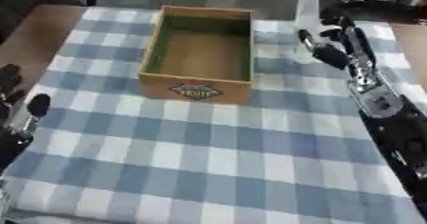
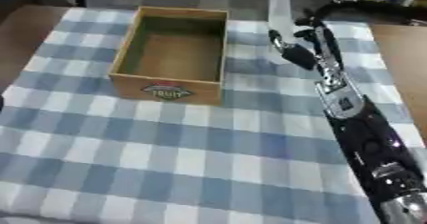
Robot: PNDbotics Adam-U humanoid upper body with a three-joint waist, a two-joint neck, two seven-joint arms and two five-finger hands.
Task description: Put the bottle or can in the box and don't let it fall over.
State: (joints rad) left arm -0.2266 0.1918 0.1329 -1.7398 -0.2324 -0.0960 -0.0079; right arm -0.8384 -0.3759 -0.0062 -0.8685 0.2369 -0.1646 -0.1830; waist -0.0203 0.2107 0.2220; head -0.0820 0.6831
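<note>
One checked blue-and-white cloth point(image 1: 208, 161) covers the counter. Nearest, the left hand point(image 1: 21, 108) rests at the left edge, fingers relaxed. Farther back stands a wooden box point(image 1: 198, 51), nothing inside. Beyond it the right hand point(image 2: 300, 44) clasps a tall pale bottle point(image 2: 279, 8).
</note>
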